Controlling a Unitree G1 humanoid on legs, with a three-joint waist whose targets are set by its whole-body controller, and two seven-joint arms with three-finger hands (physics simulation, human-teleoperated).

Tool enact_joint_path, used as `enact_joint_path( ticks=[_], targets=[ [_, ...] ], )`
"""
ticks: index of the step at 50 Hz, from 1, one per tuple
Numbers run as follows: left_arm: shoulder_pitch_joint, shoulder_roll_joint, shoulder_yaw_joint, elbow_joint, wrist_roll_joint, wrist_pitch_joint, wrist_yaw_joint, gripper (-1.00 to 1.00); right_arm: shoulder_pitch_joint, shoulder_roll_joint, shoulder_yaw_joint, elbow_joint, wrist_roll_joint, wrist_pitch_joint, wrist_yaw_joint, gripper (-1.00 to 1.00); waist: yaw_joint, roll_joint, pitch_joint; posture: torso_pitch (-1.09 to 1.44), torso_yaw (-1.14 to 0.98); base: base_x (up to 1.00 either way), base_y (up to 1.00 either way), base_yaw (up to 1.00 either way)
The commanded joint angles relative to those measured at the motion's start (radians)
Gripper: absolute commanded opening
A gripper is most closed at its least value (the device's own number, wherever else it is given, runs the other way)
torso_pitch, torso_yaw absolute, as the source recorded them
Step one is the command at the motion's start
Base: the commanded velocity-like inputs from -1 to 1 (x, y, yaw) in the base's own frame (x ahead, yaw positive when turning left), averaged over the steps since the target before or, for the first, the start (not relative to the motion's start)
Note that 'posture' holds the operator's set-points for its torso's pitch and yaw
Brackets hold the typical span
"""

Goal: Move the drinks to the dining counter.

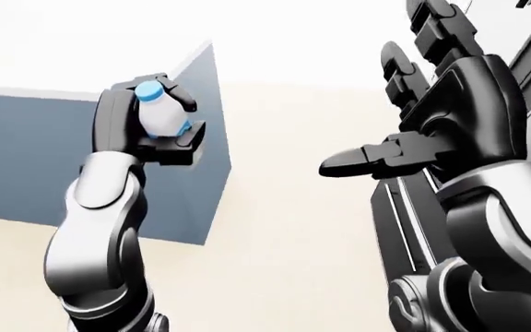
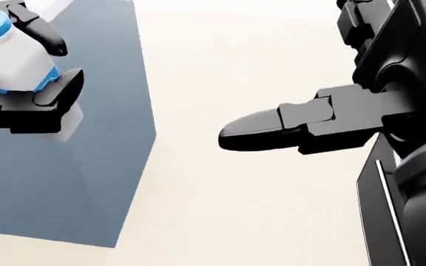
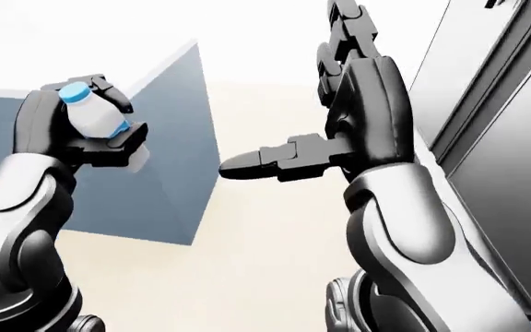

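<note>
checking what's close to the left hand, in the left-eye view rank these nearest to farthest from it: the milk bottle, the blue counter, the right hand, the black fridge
1. milk bottle: gripped in the left hand itself.
2. blue counter: directly behind and below the hand, view's left.
3. right hand: across the bare floor, view's right.
4. black fridge: far right edge, behind the right arm.
</note>
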Motion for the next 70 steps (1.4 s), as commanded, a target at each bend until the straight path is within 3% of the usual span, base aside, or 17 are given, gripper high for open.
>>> enact_joint_path(
  ticks=[1, 5, 7, 9, 20, 24, 26, 33, 35, 36, 38, 41, 44, 45, 53, 60, 70],
  targets=[
    [-0.049, 0.006, -0.009, -0.052, -0.012, -0.041, -0.007, -1.0, -0.035, -0.011, -0.017, -0.012, -0.015, -0.026, -0.005, 1.0, -0.007, 0.001, -0.019, 0.0, 0.0, 0.0, 0.0, 1.0],
    [-0.063, 0.011, -0.012, -0.073, -0.011, -0.011, -0.009, -1.0, -0.039, -0.016, -0.016, -0.014, -0.011, -0.016, -0.007, 1.0, -0.05, -0.045, 0.003, 0.0, 0.0, 0.0, 0.25, 0.75],
    [-0.064, 0.012, -0.011, -0.071, -0.01, -0.012, -0.011, -1.0, -0.038, -0.021, -0.015, -0.014, -0.001, -0.018, -0.008, 1.0, -0.094, -0.165, 0.006, 0.0, 0.0, 0.0, 1.0, 0.0],
    [-0.066, 0.014, -0.008, -0.068, -0.01, -0.013, -0.013, -1.0, -0.04, -0.023, -0.017, -0.014, 0.009, -0.017, -0.013, 1.0, -0.075, -0.109, -0.003, 0.0, 0.0, 0.0, 1.0, 0.0],
    [-0.096, 0.028, 0.009, -0.089, -0.024, 0.03, -0.013, -1.0, -0.079, -0.034, -0.047, -0.014, 0.083, 0.009, -0.059, 1.0, -0.086, -0.018, -0.01, 0.0, 0.0, 0.06, 1.0, 0.0],
    [-0.098, 0.029, 0.008, -0.097, -0.031, 0.04, -0.012, -1.0, -0.066, -0.032, -0.058, -0.014, 0.119, -0.003, -0.08, 1.0, -0.093, 0.104, -0.034, 0.0, 0.0, 0.13, 1.0, 0.0],
    [-0.098, 0.028, 0.006, -0.097, -0.033, 0.039, -0.009, -1.0, -0.054, -0.036, -0.063, -0.014, 0.135, -0.015, -0.087, 1.0, -0.074, 0.065, 0.004, 0.0, 0.0, 0.15, 1.0, 0.0],
    [-0.128, 0.03, -0.006, -0.1, -0.031, 0.063, -0.003, -1.0, -0.064, -0.05, -0.093, -0.014, 0.175, -0.011, -0.105, 1.0, -0.06, -0.011, 0.008, 0.0, 0.0, 0.2, 1.0, 0.0],
    [-0.134, 0.031, -0.009, -0.103, -0.031, 0.07, -0.004, -1.0, -0.065, -0.053, -0.096, -0.014, 0.182, -0.01, -0.109, 1.0, -0.08, -0.089, -0.004, 0.0, 0.0, 0.27, 1.0, 0.0],
    [-0.135, 0.031, -0.009, -0.1, -0.031, 0.067, -0.005, -1.0, -0.066, -0.055, -0.1, -0.014, 0.188, -0.009, -0.112, 1.0, -0.073, -0.049, 0.014, 0.0, 0.0, 0.27, 1.0, 0.0],
    [-0.137, 0.031, -0.01, -0.1, -0.029, 0.068, -0.006, -1.0, -0.065, -0.059, -0.104, -0.014, 0.203, -0.009, -0.121, 1.0, -0.07, -0.072, -0.027, 0.0, 0.0, 0.28, 1.0, 0.0],
    [-0.14, 0.032, -0.011, -0.101, -0.027, 0.07, -0.008, -1.0, -0.059, -0.066, -0.108, -0.014, 0.224, -0.015, -0.135, 1.0, -0.076, -0.061, -0.015, 0.0, 0.0, 0.3, 1.0, 0.0],
    [-0.135, 0.031, -0.011, -0.101, -0.025, 0.065, -0.011, -1.0, -0.055, -0.072, -0.116, -0.014, 0.254, -0.019, -0.157, 1.0, -0.083, 0.011, -0.009, 0.0, 0.0, 0.31, 1.0, 0.0],
    [-0.137, 0.031, -0.011, -0.101, -0.025, 0.067, -0.011, -1.0, -0.057, -0.074, -0.121, -0.014, 0.265, -0.019, -0.165, 1.0, -0.077, 0.074, -0.029, 0.0, 0.0, 0.34, 1.0, 0.0],
    [-0.135, 0.025, -0.016, -0.099, -0.02, 0.061, -0.012, -1.0, -0.052, -0.084, -0.137, -0.011, 0.317, -0.025, -0.201, 1.0, -0.072, 0.004, 0.028, 0.0, 0.0, 0.55, 0.9, 0.0],
    [-0.122, 0.016, -0.027, -0.098, -0.012, 0.047, -0.013, -1.0, -0.031, -0.107, -0.136, 0.003, 0.359, -0.051, -0.235, 1.0, -0.128, -0.029, -0.001, 0.0, 0.0, 0.74, 0.29, 0.0],
    [-0.134, 0.012, -0.031, -0.111, -0.002, 0.068, -0.019, -1.0, -0.029, -0.15, -0.143, 0.026, 0.453, -0.088, -0.306, 1.0, -0.077, 0.061, 0.014, 0.0, 0.0, 0.54, 0.08, 0.0]
  ],
)
